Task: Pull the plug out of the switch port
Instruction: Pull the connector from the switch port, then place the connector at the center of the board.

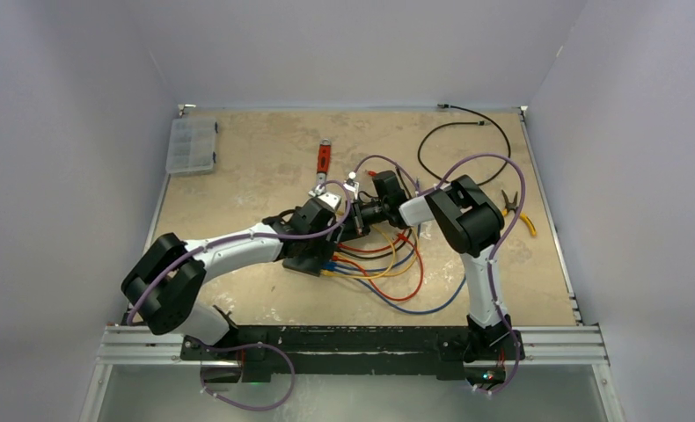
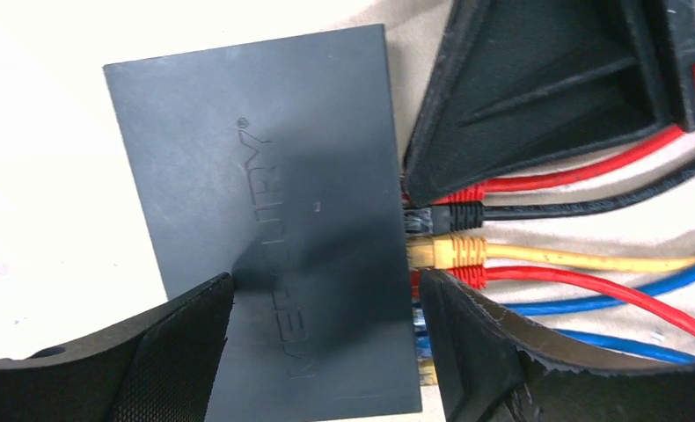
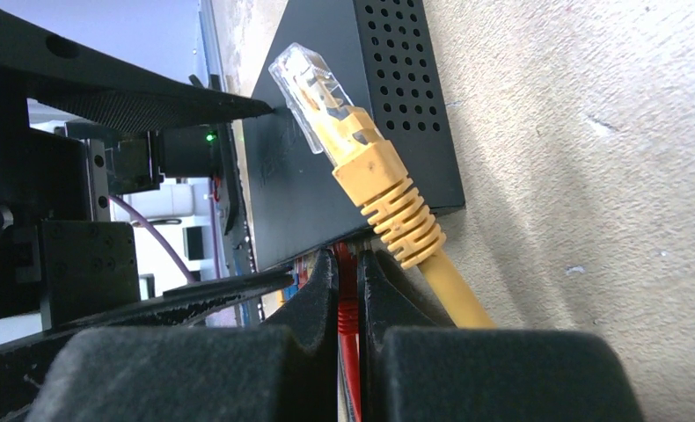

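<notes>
The switch (image 2: 265,220) is smooth matte black; the tabletop (image 3: 590,176) is rough, mottled beige.

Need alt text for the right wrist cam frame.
The right gripper is shut on a red plug at the port edge of the black switch. An unplugged yellow plug, clear tip exposed, sticks up in front of the switch's vented side, above the tan table.

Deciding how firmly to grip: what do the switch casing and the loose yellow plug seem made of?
The switch: matte black, likely plastic or painted metal; embossed logo, vent holes. The yellow plug: glossy clear hard plastic tip, see-through; ribbed matte yellow boot looks rubbery.
</notes>
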